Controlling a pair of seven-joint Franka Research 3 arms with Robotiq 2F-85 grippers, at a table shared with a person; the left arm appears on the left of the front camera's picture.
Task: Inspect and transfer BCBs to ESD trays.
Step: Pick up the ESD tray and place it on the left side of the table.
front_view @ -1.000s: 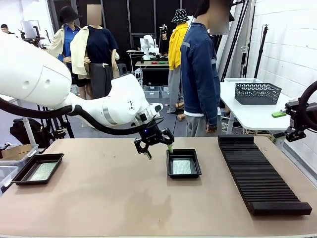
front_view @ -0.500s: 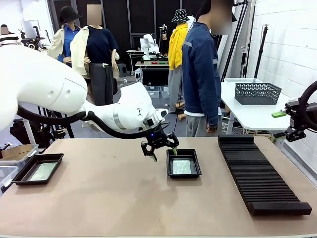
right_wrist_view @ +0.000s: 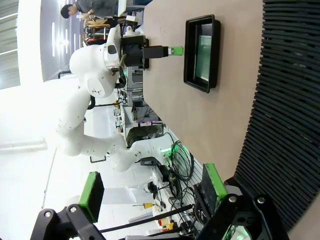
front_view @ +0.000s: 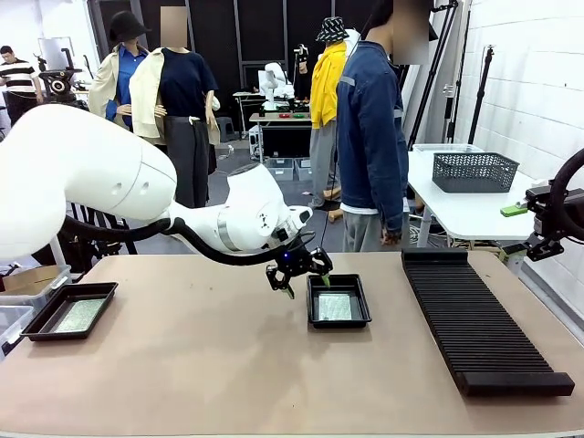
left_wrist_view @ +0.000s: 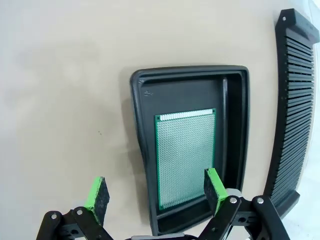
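Note:
Two black ESD trays lie on the table. The middle tray [front_view: 314,315] holds a green BCB [front_view: 335,307], and the tray at the far left [front_view: 36,327] holds another BCB [front_view: 78,315]. My left gripper [front_view: 301,274] hangs open just above the middle tray's left rim. In the left wrist view its green pads [left_wrist_view: 97,196] straddle that rim [left_wrist_view: 138,125], with the BCB [left_wrist_view: 185,155] lying flat inside. My right gripper [right_wrist_view: 152,195] is open and holds nothing, off the table's right end. From there it looks along the rack at the middle tray [right_wrist_view: 213,50] and the left gripper [right_wrist_view: 175,50].
A long black ribbed rack [front_view: 479,319] runs along the table's right side. A person [front_view: 370,137] stands at the far edge behind the middle tray. A dark mesh basket [front_view: 474,171] sits on a white side table at the back right. Bare tabletop lies between the trays.
My left gripper has moved right and slightly down, from left of the middle tray to over its left rim. It stayed open. The right arm has not moved.

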